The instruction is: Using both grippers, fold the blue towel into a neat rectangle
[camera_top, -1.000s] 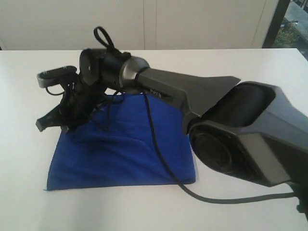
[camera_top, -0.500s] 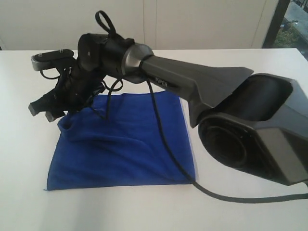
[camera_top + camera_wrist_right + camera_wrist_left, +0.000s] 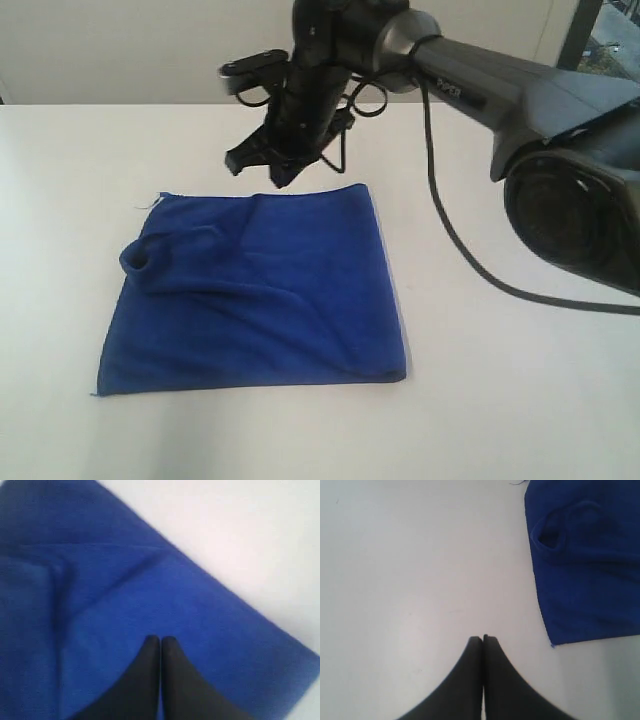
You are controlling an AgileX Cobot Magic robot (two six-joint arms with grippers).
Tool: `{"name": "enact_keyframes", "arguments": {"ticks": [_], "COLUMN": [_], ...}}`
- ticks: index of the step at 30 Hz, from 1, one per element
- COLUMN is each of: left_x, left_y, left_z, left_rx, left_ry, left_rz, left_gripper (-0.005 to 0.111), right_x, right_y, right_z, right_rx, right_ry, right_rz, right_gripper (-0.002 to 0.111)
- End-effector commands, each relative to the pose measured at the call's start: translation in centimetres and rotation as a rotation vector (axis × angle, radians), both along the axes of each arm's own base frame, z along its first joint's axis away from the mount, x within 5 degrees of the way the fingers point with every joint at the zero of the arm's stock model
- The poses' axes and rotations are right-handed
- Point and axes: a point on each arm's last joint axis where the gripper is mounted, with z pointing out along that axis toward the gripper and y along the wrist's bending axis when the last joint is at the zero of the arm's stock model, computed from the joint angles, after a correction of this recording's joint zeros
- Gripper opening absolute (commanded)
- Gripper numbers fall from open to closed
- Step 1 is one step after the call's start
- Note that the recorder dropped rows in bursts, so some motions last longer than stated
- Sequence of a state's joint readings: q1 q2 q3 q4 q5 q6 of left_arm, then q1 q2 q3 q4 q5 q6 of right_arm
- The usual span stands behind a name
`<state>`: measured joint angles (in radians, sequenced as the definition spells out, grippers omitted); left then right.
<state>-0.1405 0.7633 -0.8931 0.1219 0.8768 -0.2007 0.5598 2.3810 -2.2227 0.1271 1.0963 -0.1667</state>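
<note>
Right gripper [image 3: 161, 639]: we see its fingers pressed together, empty, hovering above the far edge of the blue towel [image 3: 260, 290] | Left gripper [image 3: 483, 638]: closed too, gripping nothing, over the bare white table [image 3: 70, 180] beside the towel | Towel: lies mid-table, one edge bunched into a loop.
</note>
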Motion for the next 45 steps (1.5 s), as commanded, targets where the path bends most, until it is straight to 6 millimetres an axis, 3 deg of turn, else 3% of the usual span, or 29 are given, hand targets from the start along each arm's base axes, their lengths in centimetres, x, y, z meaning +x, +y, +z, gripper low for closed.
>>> {"name": "enact_keyframes", "arguments": {"ticks": [1, 7, 19, 25, 35, 45], "left_x": [-0.2, -0.2, -0.2, -0.2, -0.2, -0.2], "left_y": [0.0, 0.0, 0.0, 0.0, 0.0, 0.0], "left_z": [-0.2, -0.2, -0.2, -0.2, -0.2, -0.2], "left_rx": [-0.007, -0.007, -0.007, -0.005, -0.005, -0.005], "left_ry": [0.01, 0.01, 0.01, 0.009, 0.009, 0.009], "left_rz": [0.002, 0.002, 0.002, 0.003, 0.003, 0.003], "left_gripper": [0.0, 0.0, 0.0, 0.0, 0.0, 0.0], "right_x": [1.8, 3.2, 4.7, 5.4, 5.1, 2.1], "right_y": [-3.0, -4.5, -7.4, -8.6, -11.8, -13.1], "right_z": [-1.1, -4.8, -5.9, -8.6, -9.2, -10.3], "right_rx": [-0.069, -0.135, -0.175, -0.194, -0.324, -0.406], "right_ry": [-0.003, 0.034, 0.032, 0.067, 0.183, 0.295], "right_rz": [-0.042, -0.069, -0.163, -0.187, -0.285, -0.265], "right_gripper": [0.0, 0.0, 0.0, 0.0, 0.0, 0.0]}}
